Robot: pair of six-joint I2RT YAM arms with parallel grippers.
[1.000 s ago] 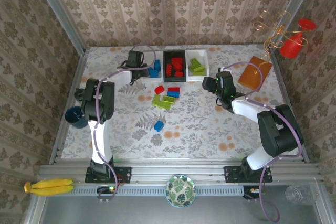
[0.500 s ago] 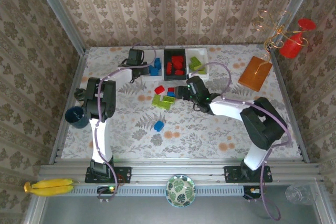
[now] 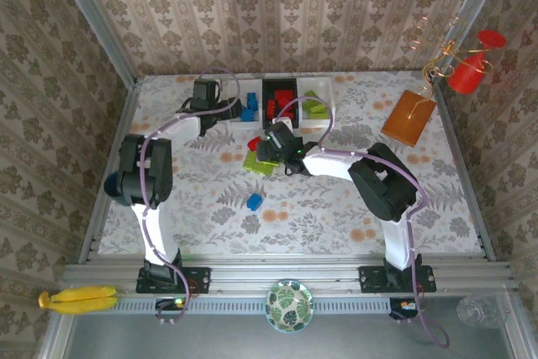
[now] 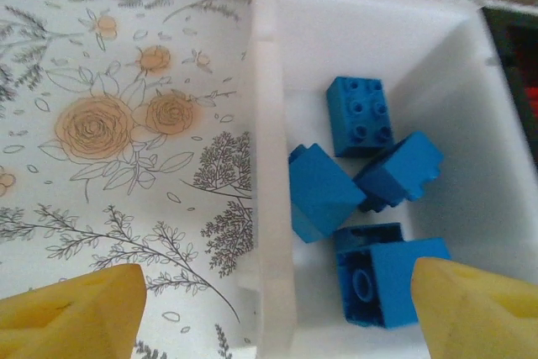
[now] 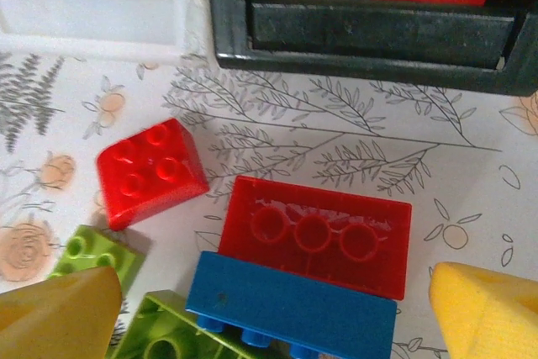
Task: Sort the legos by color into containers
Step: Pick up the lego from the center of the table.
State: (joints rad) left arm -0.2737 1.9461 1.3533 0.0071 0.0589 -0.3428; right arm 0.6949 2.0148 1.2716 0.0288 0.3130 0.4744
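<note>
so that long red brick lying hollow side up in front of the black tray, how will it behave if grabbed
The red brick looks like hard moulded plastic, so probably stiff. Its hollow underside faces up, so it's likely light. It lies flat with a blue brick along one long edge, so a push would probably slide both, not tip it.

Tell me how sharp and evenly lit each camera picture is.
Top external: soft, even light, fine detail slightly blurred. Left wrist: the white tray glares nearly featureless, blue bricks look sharp, left fingertips blur at the bottom corners. Right wrist: the flat red brick is in focus, right fingertips blurred, the black tray dim.
</note>
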